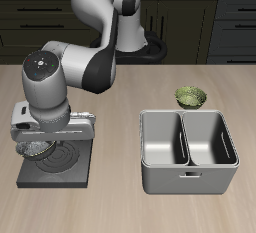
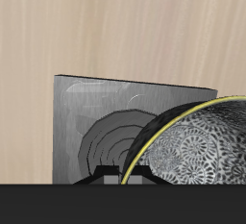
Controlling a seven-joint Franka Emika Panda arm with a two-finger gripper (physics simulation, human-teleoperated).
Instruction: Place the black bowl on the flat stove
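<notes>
The flat stove is a black square slab with ring marks, lying near the table's front edge. My gripper hangs low over it, shut on the rim of the black bowl, which sits just above or on the burner rings. In the wrist view the bowl's speckled shiny inside fills one corner close up. The stove's grey surface and rings lie right beneath it. My fingers are mostly hidden in that view.
A grey two-compartment metal bin stands beside the stove near the front edge. A green patterned bowl sits farther back behind the bin. My arm's bulk reaches over the stove from the back.
</notes>
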